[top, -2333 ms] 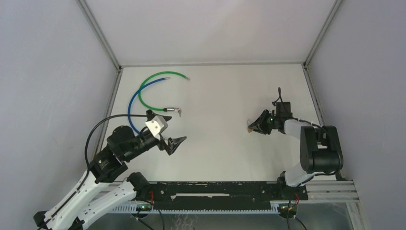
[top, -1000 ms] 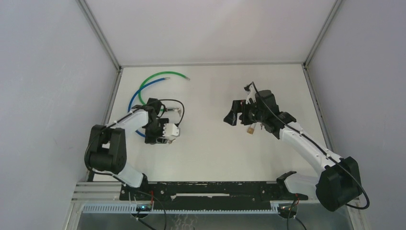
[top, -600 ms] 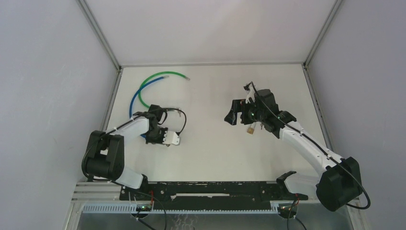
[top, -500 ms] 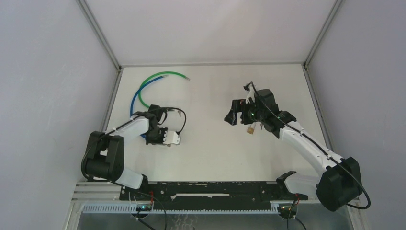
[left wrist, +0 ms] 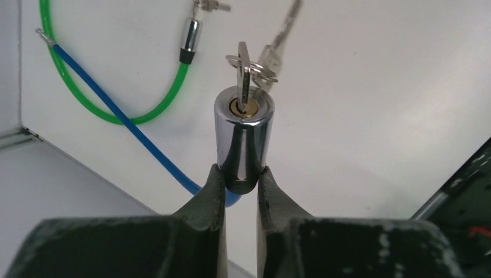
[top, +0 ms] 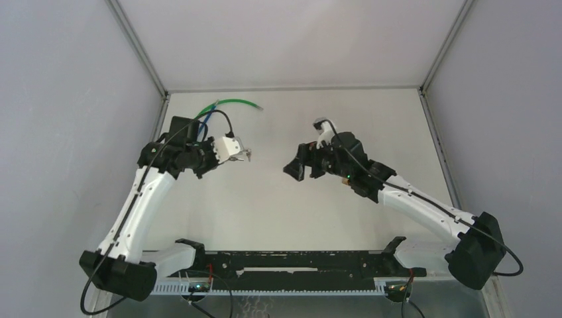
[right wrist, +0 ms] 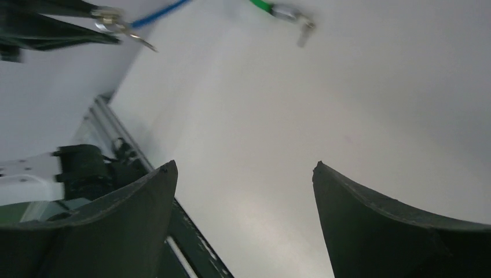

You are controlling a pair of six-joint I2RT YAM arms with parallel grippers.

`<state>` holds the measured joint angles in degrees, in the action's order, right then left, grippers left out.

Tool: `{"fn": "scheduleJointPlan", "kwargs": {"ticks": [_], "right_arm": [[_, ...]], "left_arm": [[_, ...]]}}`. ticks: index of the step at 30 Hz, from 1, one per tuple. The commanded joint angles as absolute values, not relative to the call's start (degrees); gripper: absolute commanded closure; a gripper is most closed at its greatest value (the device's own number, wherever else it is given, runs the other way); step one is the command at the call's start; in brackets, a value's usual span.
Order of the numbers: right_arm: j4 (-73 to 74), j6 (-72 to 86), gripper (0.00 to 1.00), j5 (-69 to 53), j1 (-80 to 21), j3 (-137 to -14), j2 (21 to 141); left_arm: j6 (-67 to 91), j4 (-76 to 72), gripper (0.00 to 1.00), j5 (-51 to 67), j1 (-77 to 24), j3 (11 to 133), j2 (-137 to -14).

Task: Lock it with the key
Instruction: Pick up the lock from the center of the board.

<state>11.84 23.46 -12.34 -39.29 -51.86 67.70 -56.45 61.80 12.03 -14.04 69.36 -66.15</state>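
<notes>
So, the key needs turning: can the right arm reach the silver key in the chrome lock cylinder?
Probably yes: the silver key sticks out of the chrome lock cylinder, left jaws pinch only its base, right jaws open, nothing between.

Left pincer [left wrist: 240,176] clamped on the dark lower end of a chrome cylindrical lock barrel [left wrist: 243,136]. Small silver key [left wrist: 244,69] seated in its brass keyway, and a second ringed key [left wrist: 279,41] lies behind it. Green plastic-coated cable [left wrist: 87,101] and blue plastic-coated cable [left wrist: 127,130] cross on the white desk [left wrist: 376,104], at left.
</notes>
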Motion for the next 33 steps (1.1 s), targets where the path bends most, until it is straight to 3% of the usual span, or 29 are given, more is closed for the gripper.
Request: {"fn": "scheduleJointPlan", "kwargs": {"ticks": [1,5,9,16,26,30,33], "right_arm": [[-12.00,31.51,0.09,-6.60,-48.41,-52.94,68.77],[-29.00,40.76,0.21,-9.07,-51.62,-54.90,75.70],[-27.97,44.49,0.32,-13.46,-52.28,-61.82,85.33],[-28.78,48.33,0.48,-9.53,-54.60,-63.94,89.37],[-25.88,49.67,0.48,-7.53,-55.71,-65.52,91.57],[-25.29,50.74,0.65,-6.12,-55.07,-66.70,92.80],[-23.62,50.49,0.62,-6.10,-54.90,-68.28,93.74]], "left_arm": [[-37.71,60.36,1.00,15.83,-15.47,73.81,-62.11],[-34.12,56.01,1.00,16.52,-18.66,72.31,-58.46],[-33.22,53.05,1.00,17.63,-20.76,68.58,-55.88],[-29.04,49.28,1.00,18.42,-21.34,66.60,-56.59],[-28.41,47.29,1.00,19.08,-22.67,65.76,-57.04],[-28.87,47.43,1.00,19.24,-22.72,65.03,-56.62],[-28.47,47.23,1.00,19.42,-22.69,64.70,-56.69]]}}
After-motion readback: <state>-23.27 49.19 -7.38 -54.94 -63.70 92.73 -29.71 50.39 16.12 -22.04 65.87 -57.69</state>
